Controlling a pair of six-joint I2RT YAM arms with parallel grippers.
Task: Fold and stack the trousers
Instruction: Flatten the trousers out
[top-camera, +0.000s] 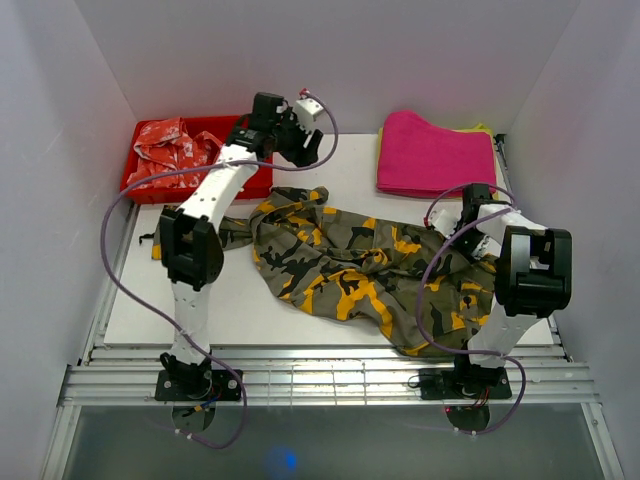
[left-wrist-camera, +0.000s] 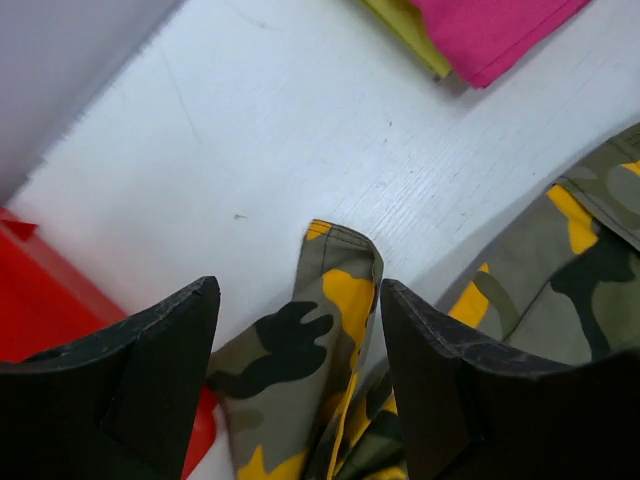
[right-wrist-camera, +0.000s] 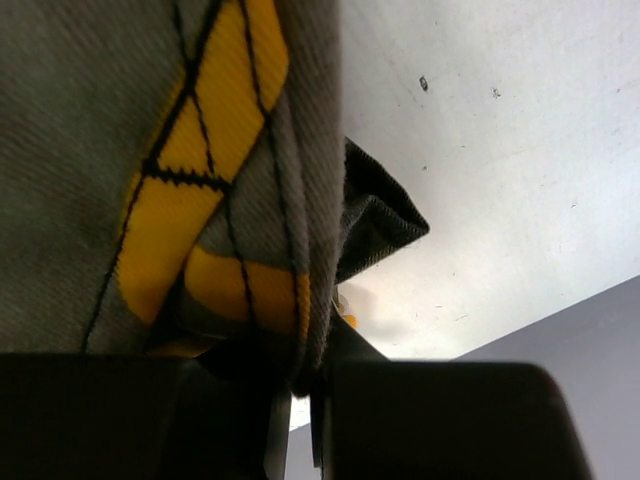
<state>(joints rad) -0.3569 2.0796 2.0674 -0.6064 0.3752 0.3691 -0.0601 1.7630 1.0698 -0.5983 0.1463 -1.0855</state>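
Jaws of the left gripper (left-wrist-camera: 298, 300) stand wide apart, well above a narrow doubled end of the long camouflage-print cloth trousers (top-camera: 340, 265) in olive, grey, black and orange-yellow. They grip nothing. The right gripper (right-wrist-camera: 300, 385) has its jaws pinched tight on a bunched edge of the same garment at its right end. The trousers lie crumpled and unfolded across the middle of the white worktop (top-camera: 200, 300), their long axis running roughly from far left to near right. The end below the left jaws lies flat, its tip pointing toward the far side, so the left arm is clearly the nearer one for that end. As I judge it, the next move depends on those jaws closing squarely over this tip, so the two arms can draw the garment out along its length. A red plastic tray (top-camera: 143, 182) holding a red-and-white patterned garment (top-camera: 172, 150) sits at the far left, just beside the left gripper. A folded pink cloth (top-camera: 435, 150) lies at the far right, near the trousers but apart from them.
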